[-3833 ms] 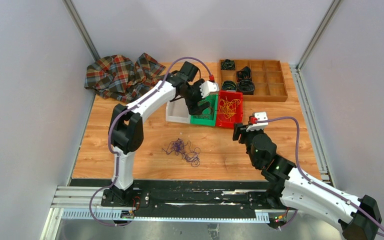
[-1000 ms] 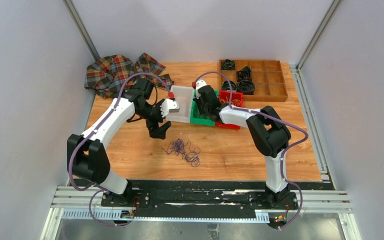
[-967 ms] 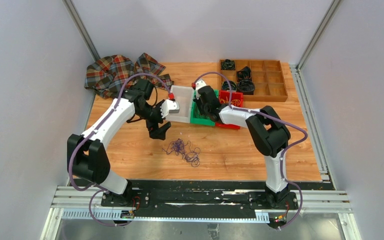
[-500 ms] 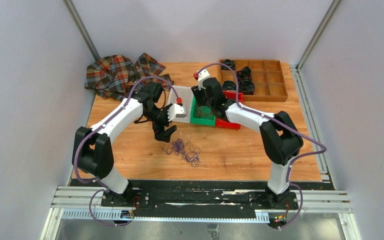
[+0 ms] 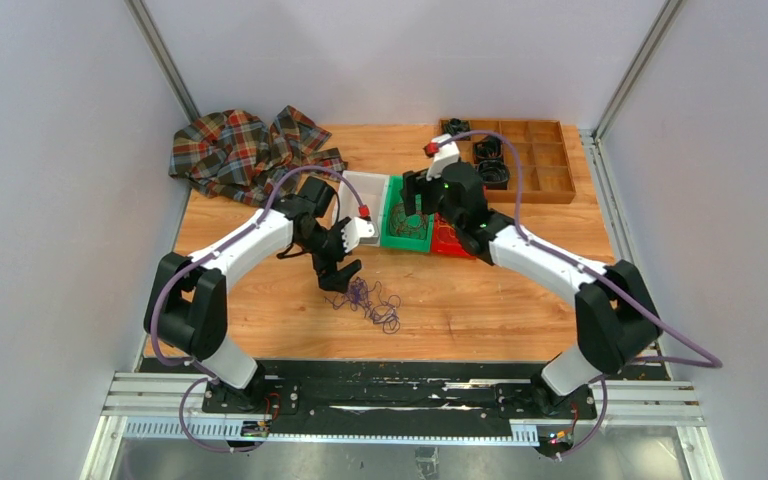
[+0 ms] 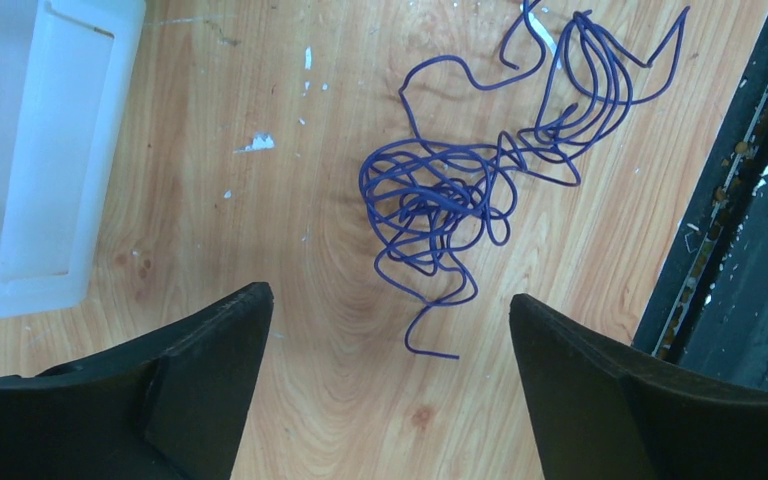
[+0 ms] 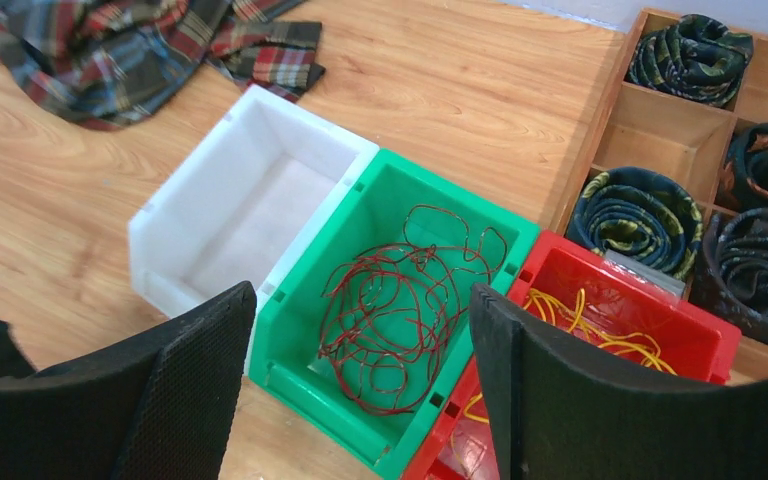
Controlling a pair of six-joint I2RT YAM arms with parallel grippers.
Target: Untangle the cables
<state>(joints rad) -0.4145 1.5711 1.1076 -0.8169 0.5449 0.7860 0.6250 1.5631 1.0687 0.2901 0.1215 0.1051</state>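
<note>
Purple cable point(image 6: 460, 190) lay in a loose tangle on the wooden table point(image 5: 480, 300), toward the near middle, touching nothing else. Left gripper point(image 6: 385, 335) hung directly over it, jaws wide apart, nothing between them. Just beyond sat three bins in a row: white bin point(image 7: 260, 215), green bin point(image 7: 355, 215) with a dark red-brown cable point(image 7: 400, 300) bundled inside, and red bin point(image 7: 695, 340) with a yellow cable point(image 7: 600, 330). Right gripper point(image 7: 360, 310) was above the green bin, jaws spread, holding nothing. Farther right was a wooden tray point(image 7: 650, 125) with dark coils point(image 7: 640, 215). Plaid cloth point(image 5: 245, 150) was at the far left.
</note>
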